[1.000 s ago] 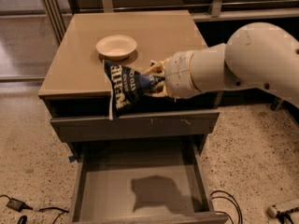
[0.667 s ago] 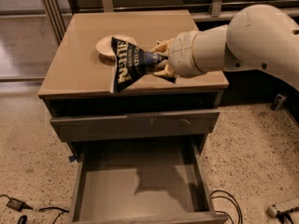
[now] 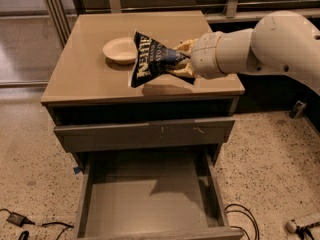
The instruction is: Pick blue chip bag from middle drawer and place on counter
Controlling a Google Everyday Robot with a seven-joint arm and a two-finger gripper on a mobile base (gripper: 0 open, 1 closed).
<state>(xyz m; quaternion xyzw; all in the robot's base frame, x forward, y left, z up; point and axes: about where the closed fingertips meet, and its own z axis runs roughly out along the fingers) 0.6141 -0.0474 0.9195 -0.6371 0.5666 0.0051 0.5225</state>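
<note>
The blue chip bag, dark navy with white lettering, hangs tilted over the tan counter, its lower edge close to the surface. My gripper is shut on the bag's right end, reaching in from the right on a white arm. The middle drawer is pulled open below, with a bare grey floor that carries the arm's shadow.
A cream round bowl sits on the counter just left of the bag. A shut grey drawer front lies above the open drawer. Cables and a plug lie on the speckled floor. A metal railing stands behind.
The gripper has carried the bag up and back from the counter's front edge to over the counter top, and a little to the right.
</note>
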